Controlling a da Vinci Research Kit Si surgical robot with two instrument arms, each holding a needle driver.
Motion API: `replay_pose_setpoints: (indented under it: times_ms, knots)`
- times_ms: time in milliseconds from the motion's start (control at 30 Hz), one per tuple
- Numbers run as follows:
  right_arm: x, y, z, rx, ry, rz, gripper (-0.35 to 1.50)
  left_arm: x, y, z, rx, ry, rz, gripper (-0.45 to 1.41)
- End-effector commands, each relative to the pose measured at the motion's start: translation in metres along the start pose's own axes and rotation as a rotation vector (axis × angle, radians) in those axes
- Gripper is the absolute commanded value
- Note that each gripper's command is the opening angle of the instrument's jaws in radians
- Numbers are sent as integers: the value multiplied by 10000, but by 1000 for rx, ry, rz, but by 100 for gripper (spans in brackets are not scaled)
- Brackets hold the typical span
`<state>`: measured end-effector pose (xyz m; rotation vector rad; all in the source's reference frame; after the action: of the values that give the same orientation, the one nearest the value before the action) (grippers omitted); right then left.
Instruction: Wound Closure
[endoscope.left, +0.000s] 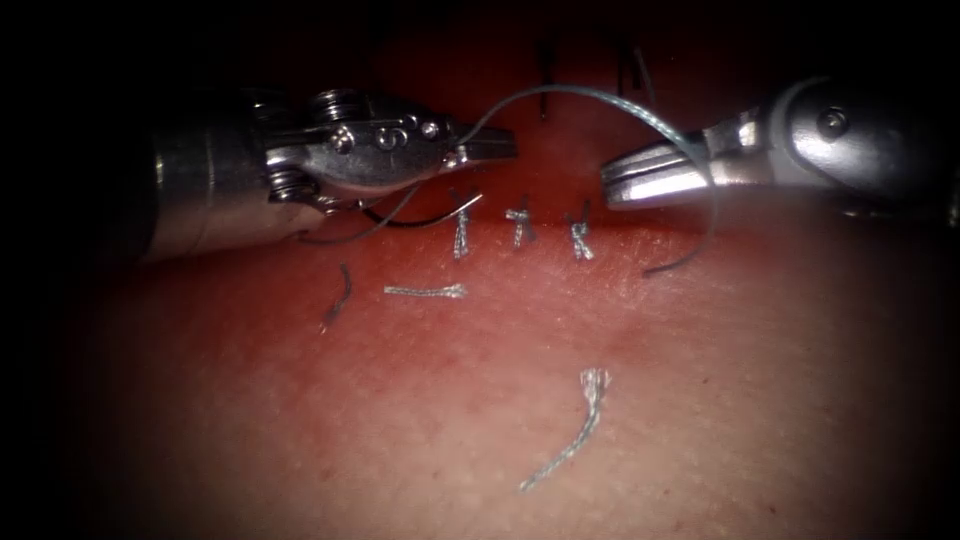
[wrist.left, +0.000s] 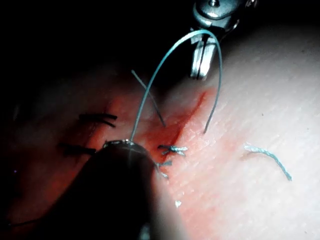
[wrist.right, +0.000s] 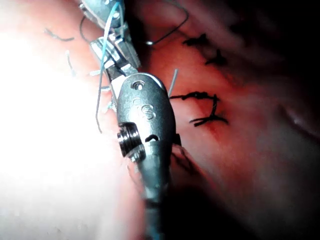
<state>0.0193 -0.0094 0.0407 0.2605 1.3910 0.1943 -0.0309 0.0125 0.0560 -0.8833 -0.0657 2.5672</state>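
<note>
1. Jaws of my left tool (endoscope.left: 490, 150) are closed; the thread (endoscope.left: 570, 95) passes by their base and arches up and across toward my right tool (endoscope.left: 635, 180).
2. My right tool's jaws look together or nearly so; the thread drapes over them near their base, and I cannot tell whether they pinch it. Its loose tail hangs down past them and ends free above the tissue (endoscope.left: 700, 400).
3. Taking the row of three tied stitches (endoscope.left: 520, 230) along the cut as my landmark: the left jaws sit just above its left end, the right jaws just above and beyond its right end, tips facing each other and apart.
4. The needle (endoscope.left: 420, 218) lies below my left tool, at the left end of that row, its curve running roughly along the cut. Neither tool holds it; whether its tip is in the tissue I cannot tell. My left tool is clearly the nearer.
5. Cut ends of thread (endoscope.left: 570, 440) lie on the tissue below the row.
</note>
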Motion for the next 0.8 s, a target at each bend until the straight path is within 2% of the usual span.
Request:
replay_pose_setpoints:
  times_ms: [33,267,400,600,800]
  knots:
    - [-2,8,20,-27,21,8,-35,1,-4,12,21,-8,-5,-45]
    - [-1,11,38,-101,64,43,-35,-2,-1,26,74,-37,-44,-45]
    - [-7,11,53,-122,60,78,-35,6,5,32,94,-34,-82,-45]
    - [-7,12,63,-164,105,80,-35,16,12,36,120,-25,-100,-45]
    - [-1,18,63,-352,160,104,-35,18,18,36,134,-21,-105,-45]
